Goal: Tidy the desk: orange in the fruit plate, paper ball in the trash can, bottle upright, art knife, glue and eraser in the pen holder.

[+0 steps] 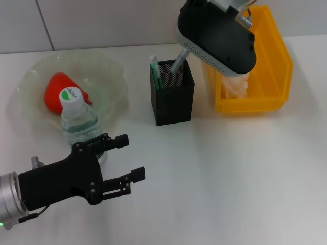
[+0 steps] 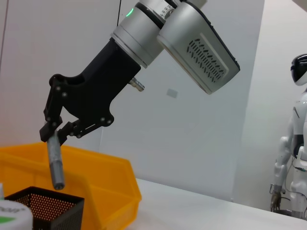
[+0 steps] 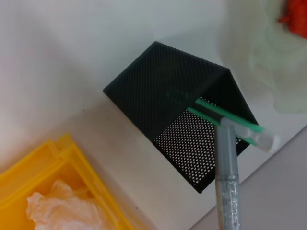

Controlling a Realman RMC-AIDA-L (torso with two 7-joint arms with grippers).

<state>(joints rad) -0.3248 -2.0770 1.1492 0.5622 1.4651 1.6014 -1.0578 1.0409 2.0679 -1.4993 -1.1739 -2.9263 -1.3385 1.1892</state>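
Fruit plate (image 1: 110, 69): rear left of the table (image 1: 230, 178); holds the orange (image 1: 57, 92).
Bottle (image 1: 79, 125): upright, white cap up, at the plate's near rim, in front of the orange.
Pen holder (image 1: 173, 102): centre rear, between plate and trash can; holds a green-and-white stick (image 1: 155, 71) leaning in its left corner.
Trash can (image 1: 271, 71): rear right, just beside the pen holder; holds the paper ball (image 3: 62, 208).
Right gripper (image 2: 53, 136): above the pen holder, jaws clamped on a grey pen-like stick (image 2: 55, 163) that hangs tip-down over the holder's open mouth.
Left gripper (image 1: 127, 163): low at the near left, just in front of the bottle, jaws wide, holding nothing.
Open room: near and right table bare.
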